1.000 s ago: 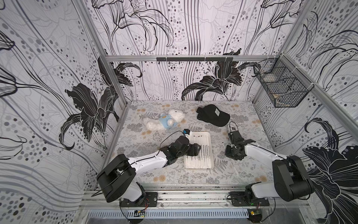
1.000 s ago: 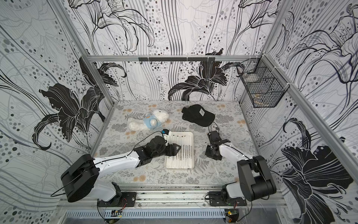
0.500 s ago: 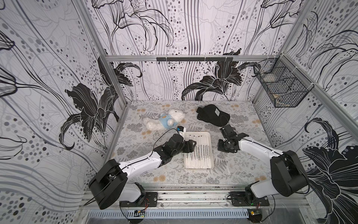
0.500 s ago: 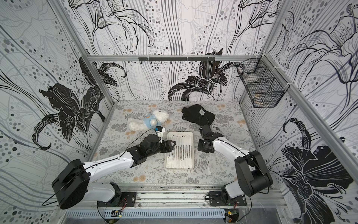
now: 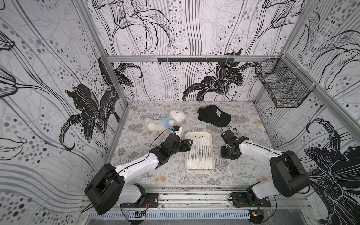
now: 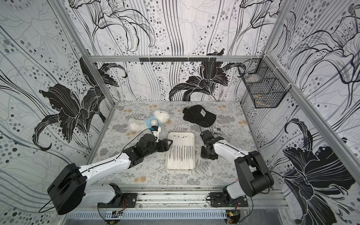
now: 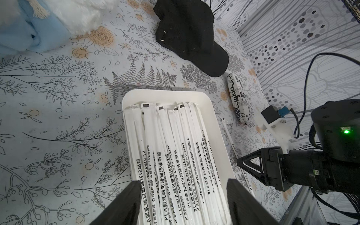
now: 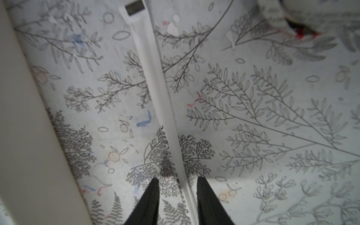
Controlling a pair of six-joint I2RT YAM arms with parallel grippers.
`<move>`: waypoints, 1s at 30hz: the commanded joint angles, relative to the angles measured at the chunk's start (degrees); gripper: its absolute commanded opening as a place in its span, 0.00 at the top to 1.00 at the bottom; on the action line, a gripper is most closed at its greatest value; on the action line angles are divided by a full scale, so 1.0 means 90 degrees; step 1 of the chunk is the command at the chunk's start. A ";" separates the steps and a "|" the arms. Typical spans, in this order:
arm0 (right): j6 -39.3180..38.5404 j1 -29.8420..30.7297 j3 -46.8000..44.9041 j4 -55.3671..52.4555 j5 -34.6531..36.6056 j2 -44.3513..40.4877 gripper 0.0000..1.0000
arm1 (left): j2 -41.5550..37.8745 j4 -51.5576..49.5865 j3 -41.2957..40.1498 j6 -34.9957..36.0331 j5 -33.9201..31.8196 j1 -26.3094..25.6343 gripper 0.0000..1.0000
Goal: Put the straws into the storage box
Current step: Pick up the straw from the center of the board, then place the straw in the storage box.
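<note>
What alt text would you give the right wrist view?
A single wrapped straw lies on the floral mat, passing between the parted black fingertips of the right end effector. The wall of the white box runs alongside, apart from the straw.

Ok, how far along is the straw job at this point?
Mostly done: a full row of straws already lies in the storage box. In hand: the right gripper straddles one loose straw on the table beside the box, jaws open, not yet gripping. The left gripper hovers open over the box. Remaining: grasp that straw and place it in.
</note>
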 commanded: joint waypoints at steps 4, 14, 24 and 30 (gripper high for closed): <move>-0.0099 0.0013 -0.0055 -0.0039 0.0235 0.0215 0.85 | -0.0103 0.0034 -0.0112 0.0038 -0.0050 0.0007 0.26; -0.0186 0.0491 0.1307 -0.0773 0.0292 -0.0188 0.95 | -0.0478 -0.1157 -0.0020 0.0307 -0.0723 0.0759 0.26; 0.1123 0.2111 0.3019 -0.0169 0.0379 0.0993 0.95 | -0.0874 -0.1036 -0.0378 0.0197 -0.0322 0.1052 0.25; 0.1441 0.2462 0.3005 0.0152 0.0251 0.1756 0.95 | -0.0855 -0.0850 -0.0502 0.0102 -0.0110 0.1052 0.25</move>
